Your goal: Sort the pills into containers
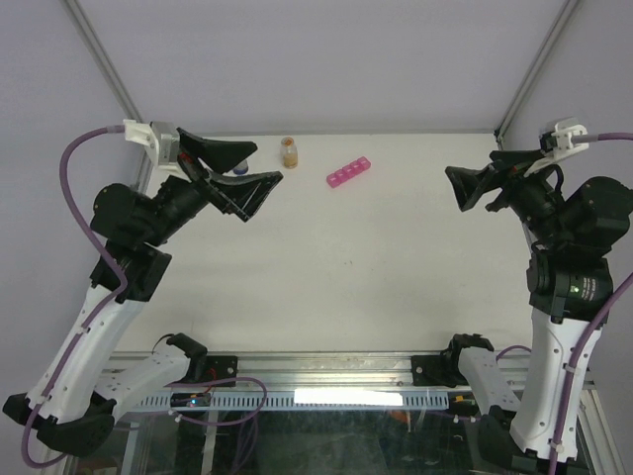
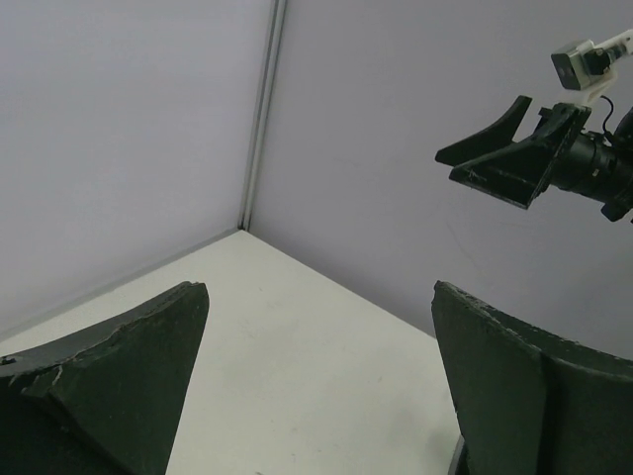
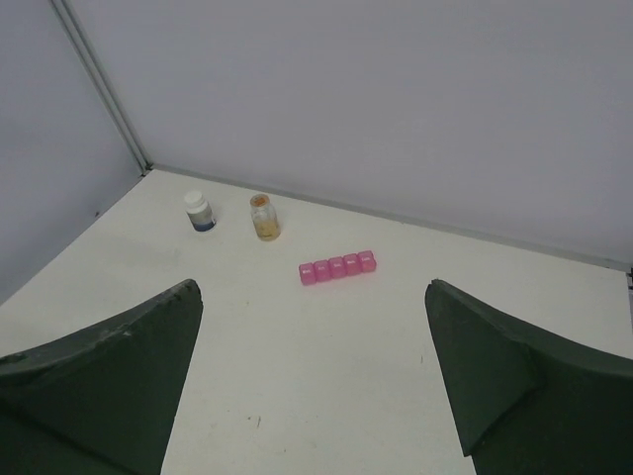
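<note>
Pillbox strip (image 1: 349,172), the pink one, sat toward the far edge of the worktop (image 1: 346,277) near an amber vial (image 1: 289,151). Left gripper (image 1: 267,162) and right gripper (image 1: 456,190) both hung spread wide, holding nothing.

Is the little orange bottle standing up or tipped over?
Standing up: the amber vial rests on its base on the table, its top pointing upward.

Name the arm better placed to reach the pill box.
Probably right: the pill box sits centred ahead of the open right gripper in its wrist view; the left gripper, though nearer, lacks sight of it.
</note>
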You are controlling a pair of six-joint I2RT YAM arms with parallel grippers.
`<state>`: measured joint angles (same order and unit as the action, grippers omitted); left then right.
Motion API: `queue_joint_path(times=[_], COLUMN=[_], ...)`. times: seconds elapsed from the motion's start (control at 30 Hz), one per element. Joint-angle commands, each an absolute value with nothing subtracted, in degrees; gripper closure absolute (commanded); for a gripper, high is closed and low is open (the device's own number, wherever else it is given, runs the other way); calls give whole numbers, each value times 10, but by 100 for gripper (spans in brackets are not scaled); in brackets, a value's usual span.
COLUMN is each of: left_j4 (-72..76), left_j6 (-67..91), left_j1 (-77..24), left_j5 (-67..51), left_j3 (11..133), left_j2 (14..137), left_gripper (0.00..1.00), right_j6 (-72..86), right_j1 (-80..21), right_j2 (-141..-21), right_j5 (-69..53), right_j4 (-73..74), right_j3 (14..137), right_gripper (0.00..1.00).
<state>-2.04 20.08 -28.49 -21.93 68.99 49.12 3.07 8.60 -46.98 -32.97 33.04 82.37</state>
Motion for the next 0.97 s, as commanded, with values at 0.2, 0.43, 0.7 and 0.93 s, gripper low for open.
queue_joint_path(times=[0.2,0.43,0.7,0.93], left_j4=[-135,-145,-147,-155], left_j6=[205,198,191,182], left_j1=[-283,-283,-283,-283], left_j5=[-198,-207,-203,-197], left_j3=[723,725,728,727], left_j2=[456,468,476,475], left_gripper=[1,1,1,1], right_j6=[88,92,102,115], right_j1=[90,91,91,91], right_j2=[-485,-499,-513,-516], right_j5=[-358,-381,-393,-392], right_j4=[337,328,317,291], right_j3=[867,882,877,861], right_gripper=[1,1,1,1])
